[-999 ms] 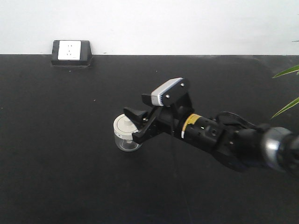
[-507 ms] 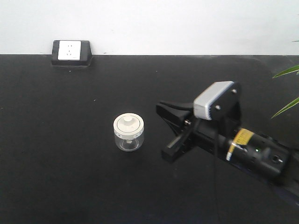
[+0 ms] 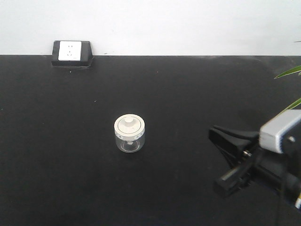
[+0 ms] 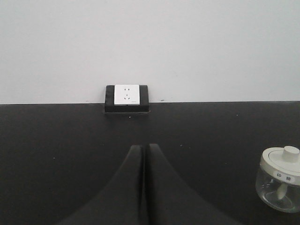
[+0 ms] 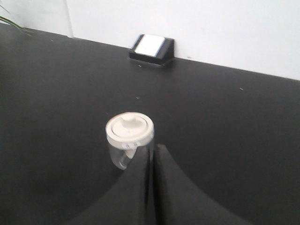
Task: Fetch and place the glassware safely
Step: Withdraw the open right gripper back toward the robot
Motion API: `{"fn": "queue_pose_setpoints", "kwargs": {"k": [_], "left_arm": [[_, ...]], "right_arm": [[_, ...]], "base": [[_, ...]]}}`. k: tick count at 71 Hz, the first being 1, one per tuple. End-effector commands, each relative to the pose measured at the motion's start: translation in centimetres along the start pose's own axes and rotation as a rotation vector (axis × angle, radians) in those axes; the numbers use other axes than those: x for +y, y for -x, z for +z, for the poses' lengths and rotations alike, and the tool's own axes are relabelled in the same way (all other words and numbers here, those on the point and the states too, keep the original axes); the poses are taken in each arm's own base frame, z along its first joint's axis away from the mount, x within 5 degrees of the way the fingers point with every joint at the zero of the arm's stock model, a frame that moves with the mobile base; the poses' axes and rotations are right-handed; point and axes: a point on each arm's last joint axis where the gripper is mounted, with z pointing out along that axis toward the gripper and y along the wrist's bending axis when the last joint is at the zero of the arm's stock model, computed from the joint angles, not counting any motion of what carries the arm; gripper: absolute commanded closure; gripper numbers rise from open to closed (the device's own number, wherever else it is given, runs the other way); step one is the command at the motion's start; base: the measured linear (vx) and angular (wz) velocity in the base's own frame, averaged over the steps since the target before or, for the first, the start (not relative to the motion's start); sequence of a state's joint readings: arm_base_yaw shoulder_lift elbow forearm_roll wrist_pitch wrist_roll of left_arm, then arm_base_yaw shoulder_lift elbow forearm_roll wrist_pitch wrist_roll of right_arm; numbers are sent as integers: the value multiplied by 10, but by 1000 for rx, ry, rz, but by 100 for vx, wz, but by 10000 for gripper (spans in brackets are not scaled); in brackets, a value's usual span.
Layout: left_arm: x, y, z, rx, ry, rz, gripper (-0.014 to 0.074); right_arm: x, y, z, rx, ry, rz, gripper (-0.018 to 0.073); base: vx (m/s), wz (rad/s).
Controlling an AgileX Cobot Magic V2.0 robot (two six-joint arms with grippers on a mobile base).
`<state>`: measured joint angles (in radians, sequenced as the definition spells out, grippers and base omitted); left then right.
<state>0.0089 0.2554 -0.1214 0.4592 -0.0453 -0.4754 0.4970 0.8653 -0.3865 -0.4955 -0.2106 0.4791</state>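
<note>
Leftmost thing is the socket box (image 3: 71, 52) against the back wall, nowhere near the action. The jar (image 3: 130, 133) sits upright mid-table with its lid on, standing free, nothing touching it. The left gripper (image 4: 144, 154) is pinched closed on nothing, aimed at the socket box with the jar off to its right. Over on the right, the right gripper (image 5: 152, 154) is also closed and empty, well apart from the jar. Main risk I'd guess: swinging in with closed jaws would knock the glass over.
</note>
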Motion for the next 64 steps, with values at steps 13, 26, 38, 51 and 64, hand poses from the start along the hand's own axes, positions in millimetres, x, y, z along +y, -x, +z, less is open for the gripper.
{"fn": "queue_pose_setpoints", "kwargs": {"k": [13,26,38,51,64], "left_arm": [[-3,16,0,-84,-37,-16,603],[-3,16,0,-84,-37,-16,603],[-3,16,0,-84,-37,-16,603],[-3,16,0,-84,-37,-16,603],[-3,16,0,-84,-37,-16,603]], "right_arm": [[-3,-4,-33,-21,-67,8,563],[-5,-10,-45,-10,-97,6,563],[-6,-12,-47,10,-113,8,563],[-6,-12,-47,9,-112,7,563],[-6,-12,-47,9,-112,7,563]], "base": [[0,0],[0,0],[0,0],[0,0],[0,0]]}}
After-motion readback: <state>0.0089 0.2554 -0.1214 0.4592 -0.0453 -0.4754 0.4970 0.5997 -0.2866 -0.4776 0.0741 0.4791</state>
